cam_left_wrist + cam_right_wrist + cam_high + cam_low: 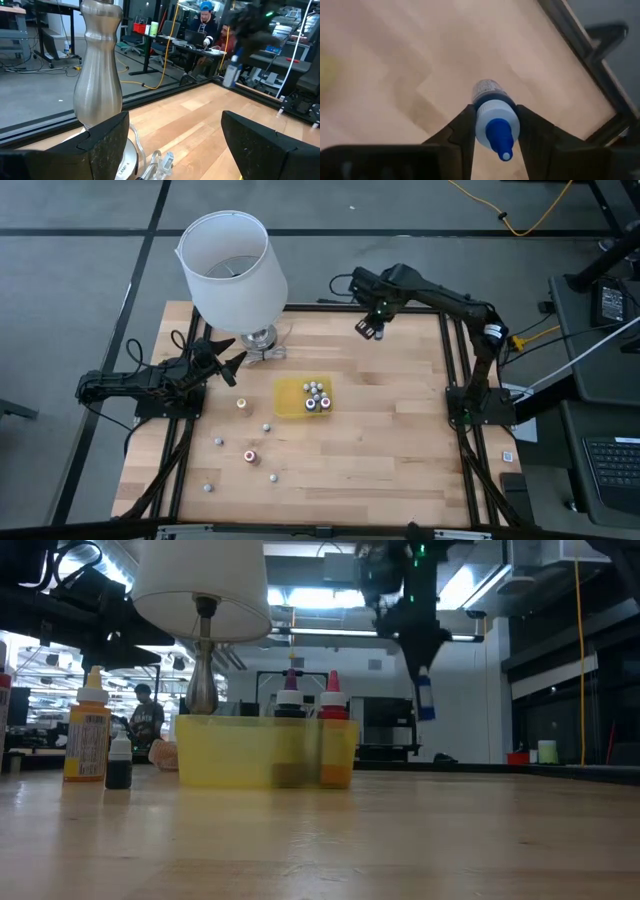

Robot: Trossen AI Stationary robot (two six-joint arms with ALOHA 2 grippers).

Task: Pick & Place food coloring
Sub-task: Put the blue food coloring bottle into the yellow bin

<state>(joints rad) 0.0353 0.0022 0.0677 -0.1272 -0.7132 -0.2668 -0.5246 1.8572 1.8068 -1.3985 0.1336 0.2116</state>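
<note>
Blue-capped food coloring bottle [492, 120] sits clamped in the right gripper [493, 131] fingers, raised above the bench [400, 440], well beyond the yellow tray [287, 402]. Left gripper [229, 356] waits beside the lamp base [260, 340], fingers spread and empty.

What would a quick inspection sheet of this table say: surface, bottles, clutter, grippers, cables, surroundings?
Surface: wooden table, dark frame around it.
Job's things: blue-capped bottle held in the air; several bottles in the yellow tray; loose bottles on the left half of the table.
Clutter: lamp standing at the back left.
Grippers: right gripper raised over the back right, shut on the blue-capped bottle; left gripper open beside the lamp base.
Cables: yellow cable on the floor behind.
Surroundings: people at desks beyond the table.
</note>
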